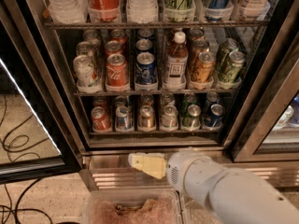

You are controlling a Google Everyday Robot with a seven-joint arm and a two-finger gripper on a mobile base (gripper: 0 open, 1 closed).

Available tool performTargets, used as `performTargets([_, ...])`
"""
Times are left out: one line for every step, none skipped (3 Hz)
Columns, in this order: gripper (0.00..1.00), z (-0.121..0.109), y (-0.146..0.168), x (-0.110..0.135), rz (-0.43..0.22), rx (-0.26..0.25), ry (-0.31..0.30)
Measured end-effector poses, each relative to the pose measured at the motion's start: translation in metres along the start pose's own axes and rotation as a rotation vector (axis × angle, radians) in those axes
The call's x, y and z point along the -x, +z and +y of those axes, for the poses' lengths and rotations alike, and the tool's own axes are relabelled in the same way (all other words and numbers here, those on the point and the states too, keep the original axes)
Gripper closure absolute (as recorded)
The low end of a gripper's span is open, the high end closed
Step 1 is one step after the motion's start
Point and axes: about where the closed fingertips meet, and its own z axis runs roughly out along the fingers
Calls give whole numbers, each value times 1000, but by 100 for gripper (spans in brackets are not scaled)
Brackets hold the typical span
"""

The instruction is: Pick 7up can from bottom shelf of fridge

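Observation:
The fridge (pixel 55 85) stands open in front of me. Its bottom shelf (pixel 154 131) carries a row of short cans. The 7up can (pixel 169 117), pale silvery with a silver lid, stands fourth from the left, between a bronze can (pixel 146 117) and a darker green can (pixel 192 116). A blue can (pixel 215 115) ends the row on the right. My gripper (pixel 133 160), yellowish on a white arm, hangs below the shelf in front of the ribbed steel base (pixel 117 179). It points left, lower than the 7up can and a little left of it, touching no can.
The rack above holds cans and a brown bottle (pixel 176 62). The glass door (pixel 28 125) is swung open at the left, with cables (pixel 18 146) on the floor behind it. A clear plastic tub (pixel 135 209) sits at the bottom edge, under the arm.

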Motion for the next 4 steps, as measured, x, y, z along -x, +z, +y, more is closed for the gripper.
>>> performTargets([0,-2,20,-29,-32,-32,97])
performTargets([0,16,37,-31,-65,-3,119])
performTargets([0,16,37,-30,-66,-4,116])
performTargets([0,14,36,-29,-102,-38,111])
